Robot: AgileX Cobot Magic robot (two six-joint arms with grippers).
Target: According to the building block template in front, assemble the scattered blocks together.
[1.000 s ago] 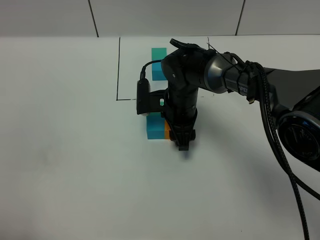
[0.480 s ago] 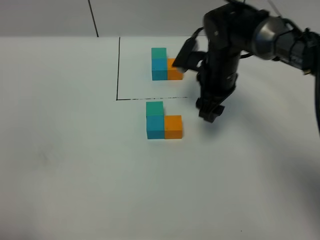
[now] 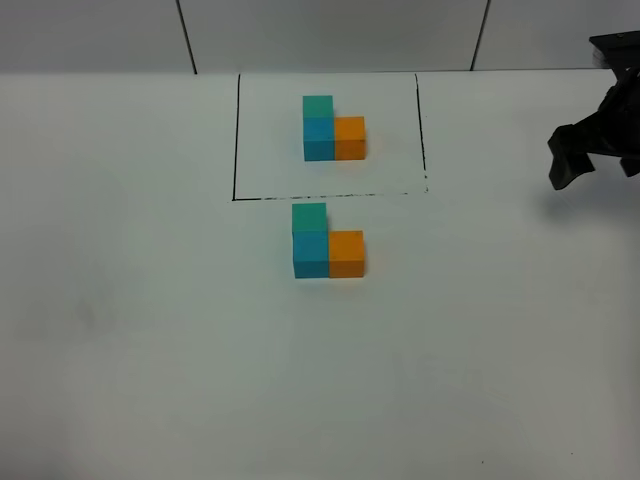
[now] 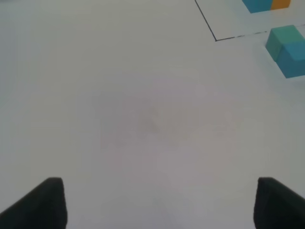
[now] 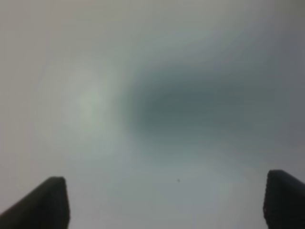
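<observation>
The scattered blocks (image 3: pixel 327 243) sit joined just outside the building block template (image 3: pixel 333 129).

Scattered blocks (image 3: pixel 327 243) joined in L on table (image 3: pixel 150 330), just before building block template (image 3: pixel 333 130); right pincer (image 3: pixel 575 150) far right.

**Teal, blue and orange, twice over, on white**

Inside a thin black drawn rectangle (image 3: pixel 237 140): a template trio (image 3: pixel 333 130) of one teal-green, one sky-blue, one orange cube. Just outside the rectangle's near line: three loose cubes, teal-green (image 3: pixel 309 217), sky-blue (image 3: pixel 310 254), orange (image 3: pixel 346 253), all plain and matte. Around the rectangle, a plain white table (image 3: pixel 150 330). Well to the rectangle's right, a black right gripper (image 3: pixel 575 160).
</observation>
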